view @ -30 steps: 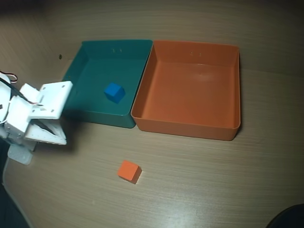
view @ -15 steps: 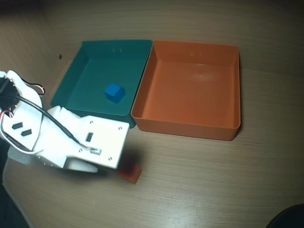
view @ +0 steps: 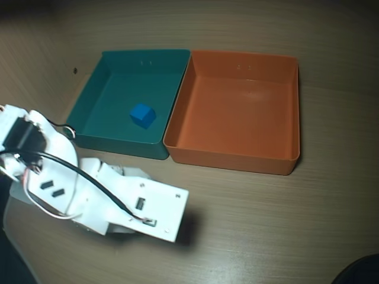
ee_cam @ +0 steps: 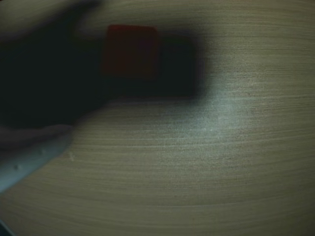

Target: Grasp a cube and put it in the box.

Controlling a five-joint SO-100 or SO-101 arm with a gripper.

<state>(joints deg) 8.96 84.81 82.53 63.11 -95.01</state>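
Early days here, by the look of it. Nothing grasped yet as far as can be told, and nothing dropped off: orange box (view: 237,112) sits empty in the overhead view, right beside the teal tray (view: 118,94) with the small blue cube (view: 142,115) in it. So pretty much the whole job left: close on the cube, lift, carry over the near wall of the box, let go.

In the overhead view, no sign of the cube at all, just the white arm (view: 106,201) stretched low over the wooden table (view: 266,225), hiding whatever's under it.

Wrist view helps a bit. Cube (ee_cam: 130,50) visible as a dim reddish square on the table, upper left of centre, buried in dark shadow. Only one pale finger (ee_cam: 29,160) showing, poking in from the lower left edge, below and left of the cube and clearly apart from it. Other finger out of sight or lost in the dark, but the jaws stand wide. Probably needs to push further toward the cube before any squeeze.
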